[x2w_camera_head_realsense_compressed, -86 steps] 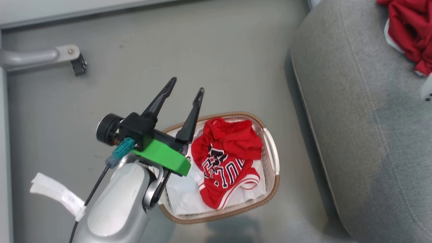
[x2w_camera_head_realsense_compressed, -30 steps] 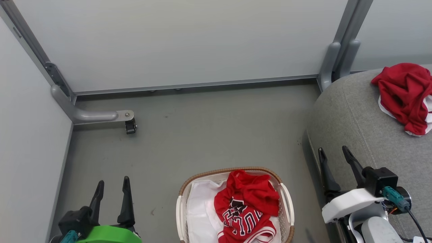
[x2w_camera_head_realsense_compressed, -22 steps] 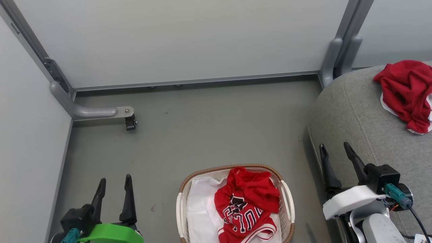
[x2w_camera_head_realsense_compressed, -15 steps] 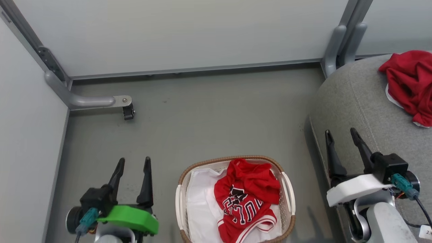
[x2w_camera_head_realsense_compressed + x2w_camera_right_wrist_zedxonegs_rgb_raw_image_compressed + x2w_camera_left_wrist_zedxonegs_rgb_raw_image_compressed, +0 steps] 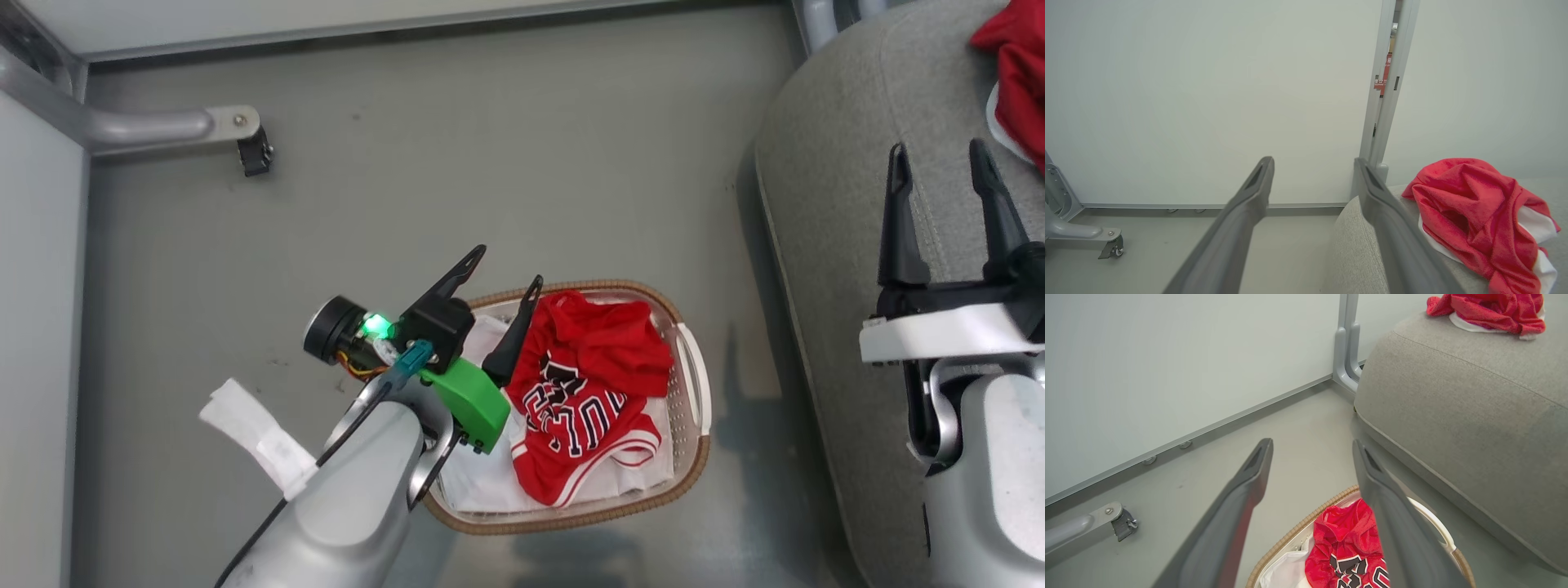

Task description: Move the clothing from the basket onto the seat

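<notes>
Jersey (image 5: 584, 400) sits in the basket (image 5: 692, 371); our left fingers (image 5: 453, 278) hang spread, empty, over its rim, right fingers (image 5: 900, 220) same over the seat (image 5: 824, 286).

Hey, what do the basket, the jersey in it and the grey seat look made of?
Basket: seemingly cream plastic, its wall punched with small holes; the brown rim looks woven, perhaps rattan or imitation. Jersey: thin red fabric, probably synthetic, crumpled in soft folds. Seat: matte light-grey woven upholstery, with visible texture and a stitched seam.
</notes>
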### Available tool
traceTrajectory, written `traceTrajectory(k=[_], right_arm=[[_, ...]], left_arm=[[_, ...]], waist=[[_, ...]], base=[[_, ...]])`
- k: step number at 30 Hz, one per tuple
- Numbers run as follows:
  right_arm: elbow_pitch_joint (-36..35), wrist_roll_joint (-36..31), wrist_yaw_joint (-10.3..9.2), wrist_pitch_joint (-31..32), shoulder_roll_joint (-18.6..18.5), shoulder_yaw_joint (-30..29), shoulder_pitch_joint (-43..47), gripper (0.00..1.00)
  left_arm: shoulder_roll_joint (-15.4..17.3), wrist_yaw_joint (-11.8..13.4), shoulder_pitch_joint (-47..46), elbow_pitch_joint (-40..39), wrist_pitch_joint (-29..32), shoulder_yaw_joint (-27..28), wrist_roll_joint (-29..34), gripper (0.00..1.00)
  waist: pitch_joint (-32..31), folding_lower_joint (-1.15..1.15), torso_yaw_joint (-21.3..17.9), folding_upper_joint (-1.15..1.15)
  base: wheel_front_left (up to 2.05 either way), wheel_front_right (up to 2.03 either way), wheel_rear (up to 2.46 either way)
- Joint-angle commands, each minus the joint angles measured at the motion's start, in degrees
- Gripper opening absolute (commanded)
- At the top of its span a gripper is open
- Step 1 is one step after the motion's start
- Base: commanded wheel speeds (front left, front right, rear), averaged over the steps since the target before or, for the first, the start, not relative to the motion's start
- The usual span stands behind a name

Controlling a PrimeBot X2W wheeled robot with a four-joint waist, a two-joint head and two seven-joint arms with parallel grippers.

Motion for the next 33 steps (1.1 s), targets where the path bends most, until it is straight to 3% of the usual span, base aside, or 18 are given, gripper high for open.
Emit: traceTrajectory(k=[1, 9, 16, 33], right_arm=[[-1.14, -0.6, -0.08, -0.28, -0.15, -0.4, -1.89, 1.0], [-8.67, 1.81, -0.08, -0.28, -0.14, -1.41, -7.12, 1.0], [-13.74, 4.38, -0.08, -0.28, -0.12, -0.81, -8.6, 1.0], [-19.58, 4.98, -0.08, -0.28, -0.13, 0.65, -8.69, 1.0]], left_arm=[[0.21, -0.16, -3.05, 1.98, -0.03, -2.06, -0.18, 1.0], [0.14, -0.16, -13.38, 13.67, 1.27, -16.21, -1.23, 1.0], [0.15, -0.15, -19.89, 20.53, 3.4, -23.48, -2.05, 1.0], [0.13, 1.35, -28.86, 27.04, 5.68, -26.64, -7.21, 1.0]], waist=[[9.8, 0.0, -3.28, 0.2], [20.02, 0.0, -8.3, 0.2], [26.97, 0.0, -12.45, 0.2], [34.71, 0.0, -15.48, 0.2]], base=[[0.0, 0.0, 0.0], [0.0, 0.0, 0.0], [0.0, 0.0, 0.0], [0.0, 0.0, 0.0]])
